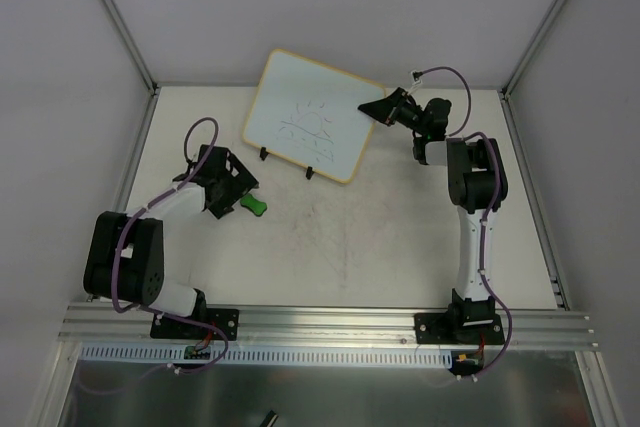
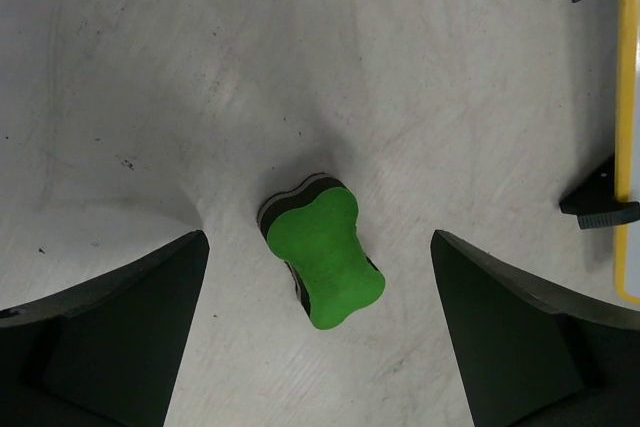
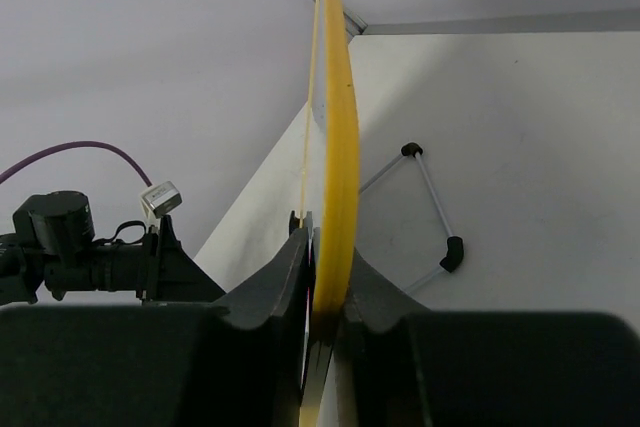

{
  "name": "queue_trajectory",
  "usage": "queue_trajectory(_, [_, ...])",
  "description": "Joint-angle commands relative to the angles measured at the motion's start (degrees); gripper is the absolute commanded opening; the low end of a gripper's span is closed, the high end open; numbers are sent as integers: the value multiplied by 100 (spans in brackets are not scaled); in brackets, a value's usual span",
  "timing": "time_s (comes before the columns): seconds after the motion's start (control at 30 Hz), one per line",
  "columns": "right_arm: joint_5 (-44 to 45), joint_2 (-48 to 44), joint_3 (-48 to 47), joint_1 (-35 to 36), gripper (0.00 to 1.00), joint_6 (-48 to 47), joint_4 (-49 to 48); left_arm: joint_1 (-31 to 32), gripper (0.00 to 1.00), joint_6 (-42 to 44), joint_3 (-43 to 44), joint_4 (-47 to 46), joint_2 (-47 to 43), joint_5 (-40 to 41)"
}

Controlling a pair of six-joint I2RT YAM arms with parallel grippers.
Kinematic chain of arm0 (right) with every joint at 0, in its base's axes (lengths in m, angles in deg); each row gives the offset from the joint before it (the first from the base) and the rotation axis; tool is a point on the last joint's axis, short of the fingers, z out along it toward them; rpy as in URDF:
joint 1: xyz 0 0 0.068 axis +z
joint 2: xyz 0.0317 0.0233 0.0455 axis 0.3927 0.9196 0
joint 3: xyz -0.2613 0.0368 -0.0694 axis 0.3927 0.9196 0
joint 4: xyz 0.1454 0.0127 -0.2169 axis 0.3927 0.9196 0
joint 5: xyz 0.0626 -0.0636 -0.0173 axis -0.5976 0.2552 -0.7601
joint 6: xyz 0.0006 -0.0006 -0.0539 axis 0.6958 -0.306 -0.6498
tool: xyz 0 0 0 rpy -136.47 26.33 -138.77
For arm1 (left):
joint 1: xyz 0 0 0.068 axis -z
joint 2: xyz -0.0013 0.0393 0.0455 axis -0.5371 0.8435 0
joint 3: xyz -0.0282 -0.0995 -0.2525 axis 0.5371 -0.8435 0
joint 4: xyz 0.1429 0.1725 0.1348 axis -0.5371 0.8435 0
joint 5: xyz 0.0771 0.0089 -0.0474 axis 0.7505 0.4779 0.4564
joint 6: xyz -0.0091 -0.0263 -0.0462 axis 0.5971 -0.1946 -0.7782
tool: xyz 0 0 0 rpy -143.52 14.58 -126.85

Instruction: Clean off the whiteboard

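At the far side of the table point(image 1: 350, 247) the whiteboard point(image 1: 310, 112) stands on its feet, its marks point(image 1: 310, 125) unerased. The right fingers point(image 3: 270, 292) pinch its yellow rim; the left fingers point(image 2: 120, 327) gape around the green eraser point(image 2: 325, 257), ungrasped. All the wiping remains.

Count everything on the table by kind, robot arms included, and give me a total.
whiteboard: 1
green eraser: 1
black clip feet: 2
robot arms: 2
Total: 6
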Motion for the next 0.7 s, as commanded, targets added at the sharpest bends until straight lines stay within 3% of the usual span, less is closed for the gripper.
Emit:
queue_trajectory(0.0, [-44, 4, -230, 43, 14, -146, -201, 79, 95, -211, 197, 107, 174, 15])
queue_trajectory(0.13, [-61, 4, -247, 43, 0, -146, -140, 88, 95, -273, 215, 125, 280, -2])
queue_trajectory(0.47, [-61, -13, -238, 43, 0, -190, -113, 114, 81, -816, 215, 221, 193, -55])
queue_trajectory(0.5, [-61, -5, -238, 43, 0, -190, -113, 114, 73, -896, 224, 265, 184, -55])
queue_trajectory(0.67, [-70, -48, -230, 43, 0, -190, -113, 123, 70, -1257, 312, 546, 183, 102])
